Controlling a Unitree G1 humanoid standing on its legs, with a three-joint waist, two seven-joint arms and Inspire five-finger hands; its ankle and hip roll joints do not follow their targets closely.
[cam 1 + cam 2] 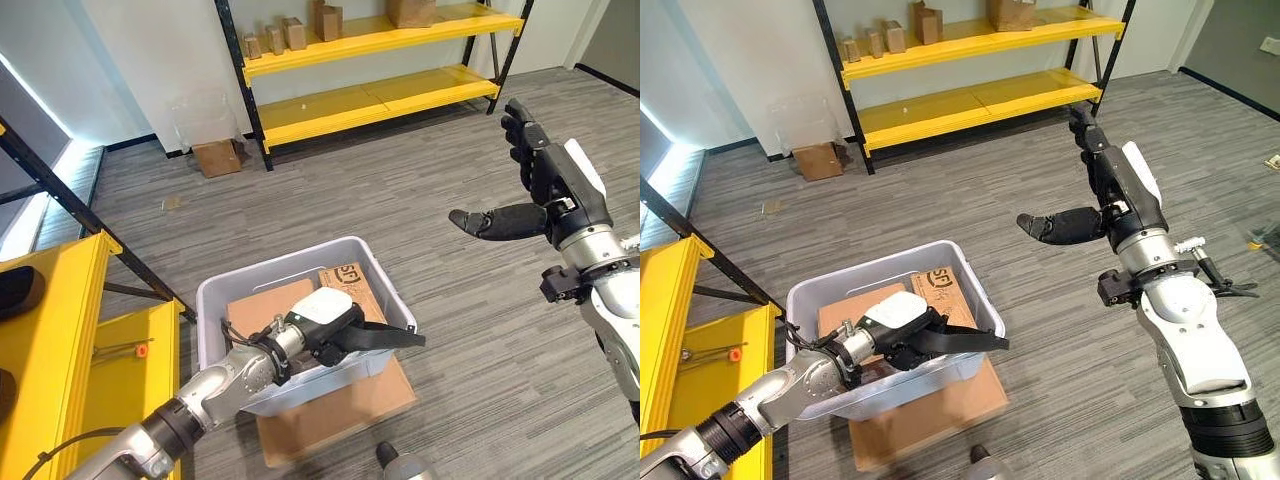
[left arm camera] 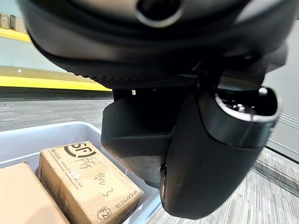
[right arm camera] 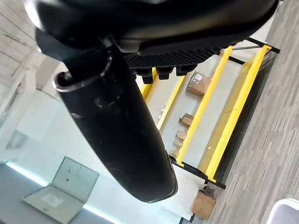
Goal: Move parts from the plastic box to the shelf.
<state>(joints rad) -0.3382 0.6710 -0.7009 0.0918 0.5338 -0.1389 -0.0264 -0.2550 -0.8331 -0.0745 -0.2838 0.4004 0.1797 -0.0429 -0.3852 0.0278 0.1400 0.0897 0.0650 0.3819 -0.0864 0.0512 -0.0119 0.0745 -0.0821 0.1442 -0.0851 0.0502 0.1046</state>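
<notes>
Left hand (image 1: 325, 322) lies over the near rim of the plastic box (image 1: 222, 300), its fingers (image 1: 385, 338) stretched out straight and level above the front right part of the box; nothing is grasped, and whether they touch the rim cannot be told. In the left wrist view the thumb (image 2: 205, 154) hangs just beside the printed carton, apart from it.

Right hand (image 1: 1120, 205) is raised in the air well to the right of the box, well apart from it. Its fingers (image 1: 1090, 135) point up and away, straight and spread; the thumb (image 1: 1060, 227) juts out sideways toward the robot's left. This hand holds and touches nothing.

The parts are in the plastic box, a pale grey tub standing on a flat sheet of cardboard (image 1: 340, 415) on the carpeted floor (image 1: 440, 170). Two brown cartons can be seen inside: one plain carton (image 1: 262, 303) at the left and one printed carton (image 2: 84, 182) at the right, side by side.

The far shelf (image 1: 380, 95) has several yellow levels in a black frame. Its second level from the bottom carries five brown boxes (image 1: 293, 32): three small and two larger. One further cardboard box (image 1: 217, 157) sits on the floor beside the frame. A second yellow shelf (image 1: 60, 340) stands at the robot's left, with a small orange-tipped tool (image 1: 128, 349) on its lower level.
</notes>
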